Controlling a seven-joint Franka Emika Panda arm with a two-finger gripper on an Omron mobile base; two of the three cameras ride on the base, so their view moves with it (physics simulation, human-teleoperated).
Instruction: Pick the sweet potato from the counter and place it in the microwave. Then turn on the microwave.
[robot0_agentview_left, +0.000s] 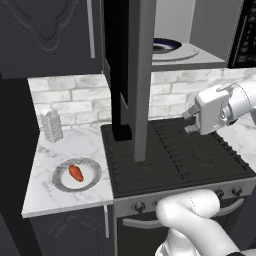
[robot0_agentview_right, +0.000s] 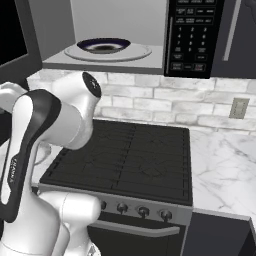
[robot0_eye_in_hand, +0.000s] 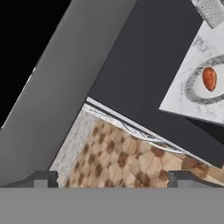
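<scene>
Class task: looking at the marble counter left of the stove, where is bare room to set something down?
Bare white marble counter lies between the metal box grater and the round grey-rimmed plate holding the orange-red sweet potato. The front is crowded by that plate.

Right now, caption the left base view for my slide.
Sweet potato on a plate left of the stove; microwave door open.

Sweet potato (robot0_agentview_left: 75, 173) on plate (robot0_agentview_left: 90, 182), counter (robot0_agentview_left: 60, 197).

text: microwave button panel (robot0_agentview_right: 189, 37) is showing tiny pale marks, too small to read | arm (robot0_agentview_right: 15, 172) is showing small pale letters, too blurry to read
</scene>
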